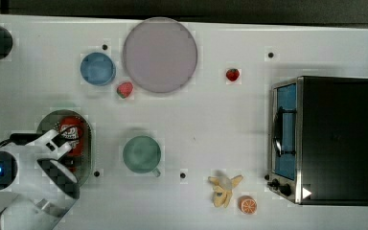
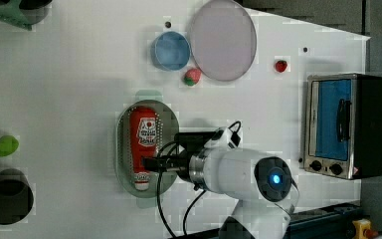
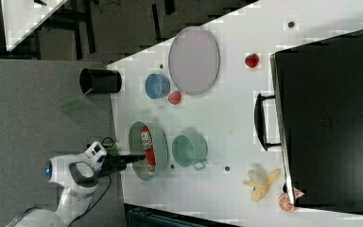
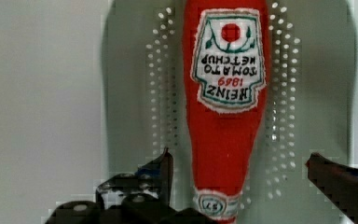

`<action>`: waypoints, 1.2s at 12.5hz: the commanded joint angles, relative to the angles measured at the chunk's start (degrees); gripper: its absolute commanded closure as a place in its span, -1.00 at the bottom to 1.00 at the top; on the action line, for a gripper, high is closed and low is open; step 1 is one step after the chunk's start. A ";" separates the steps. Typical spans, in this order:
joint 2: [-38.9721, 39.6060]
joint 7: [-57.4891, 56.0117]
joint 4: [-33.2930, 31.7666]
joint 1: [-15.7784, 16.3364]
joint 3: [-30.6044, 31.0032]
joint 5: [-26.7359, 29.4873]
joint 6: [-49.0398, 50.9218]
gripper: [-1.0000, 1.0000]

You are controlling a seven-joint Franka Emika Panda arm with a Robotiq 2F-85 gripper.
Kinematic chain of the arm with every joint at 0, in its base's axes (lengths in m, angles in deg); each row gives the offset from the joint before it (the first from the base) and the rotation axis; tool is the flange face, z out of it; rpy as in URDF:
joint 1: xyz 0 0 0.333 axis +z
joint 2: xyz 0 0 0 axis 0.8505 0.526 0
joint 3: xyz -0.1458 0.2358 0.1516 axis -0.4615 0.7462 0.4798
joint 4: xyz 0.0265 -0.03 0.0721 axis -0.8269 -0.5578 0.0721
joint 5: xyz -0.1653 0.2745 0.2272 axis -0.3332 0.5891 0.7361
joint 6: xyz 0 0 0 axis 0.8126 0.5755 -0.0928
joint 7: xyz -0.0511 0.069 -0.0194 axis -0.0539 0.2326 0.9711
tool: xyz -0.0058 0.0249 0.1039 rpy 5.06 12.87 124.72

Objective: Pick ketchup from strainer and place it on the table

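The ketchup [image 4: 226, 107], a red squeeze bottle with a white-and-red label, lies flat in the pale green strainer [image 4: 130, 93]. My gripper [image 4: 240, 161] hovers open over the bottle's neck, one dark finger on each side and both apart from it. In the left view the ketchup [image 2: 144, 137] lies lengthwise in the strainer [image 2: 122, 144], with the gripper [image 2: 149, 163] above its cap end. In the top view my arm covers part of the ketchup [image 1: 72, 134] and strainer [image 1: 45, 122], which sit at the left of the white table [image 1: 211, 120].
A green mug [image 1: 142, 153] stands just right of the strainer in the top view. Further off are a blue bowl [image 1: 97, 68], a grey plate [image 1: 159, 54], two strawberries [image 1: 124, 89] [image 1: 232, 74], a banana [image 1: 225, 189], an orange half [image 1: 248, 204] and a toaster oven [image 1: 326, 139].
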 commanded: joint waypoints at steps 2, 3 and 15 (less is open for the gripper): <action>5.45 7.92 0.94 -0.42 -1.31 -5.71 -6.94 -1.00; 7.02 9.14 1.22 -0.04 -2.10 -7.48 -7.99 -1.00; 12.63 13.00 6.56 4.87 -7.24 -13.15 -6.43 -0.16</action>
